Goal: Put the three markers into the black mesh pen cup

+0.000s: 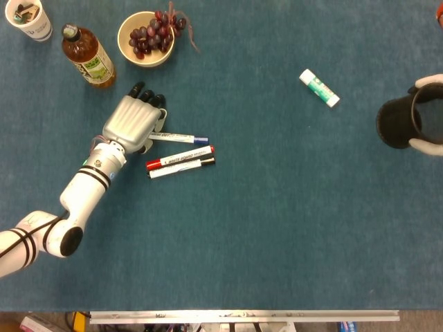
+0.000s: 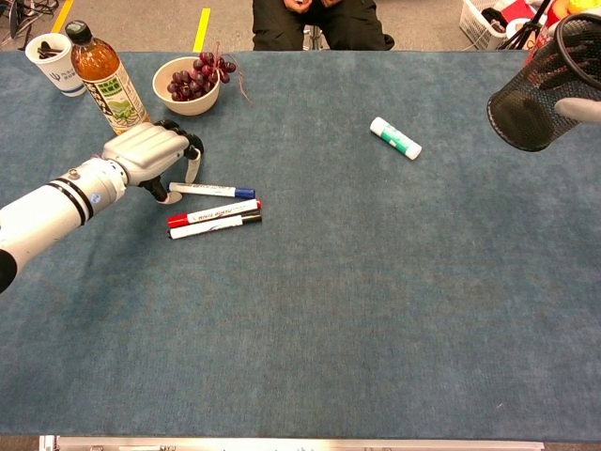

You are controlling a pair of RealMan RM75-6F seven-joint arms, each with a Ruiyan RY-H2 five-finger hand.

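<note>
Three markers lie left of centre on the blue table. The blue-capped marker (image 1: 178, 137) (image 2: 214, 191) lies slightly tilted, and my left hand (image 1: 131, 121) (image 2: 150, 150) is at its white end, thumb and curled fingers still apart. Just below it, the red-capped marker (image 1: 178, 158) (image 2: 214, 213) and the black-capped marker (image 1: 181, 167) (image 2: 214, 224) lie side by side, untouched. At the far right edge my right hand (image 1: 429, 83) (image 2: 577, 108) holds the black mesh pen cup (image 1: 398, 124) (image 2: 531, 108) up off the table, tilted with its mouth to the right.
A green-and-white glue stick (image 1: 319, 88) (image 2: 395, 138) lies at the back right. Behind my left hand stand a tea bottle (image 1: 88, 57) (image 2: 101, 75), a bowl (image 1: 124, 48) (image 2: 192, 105) of grapes and a paper cup (image 1: 29, 19) (image 2: 56, 64).
</note>
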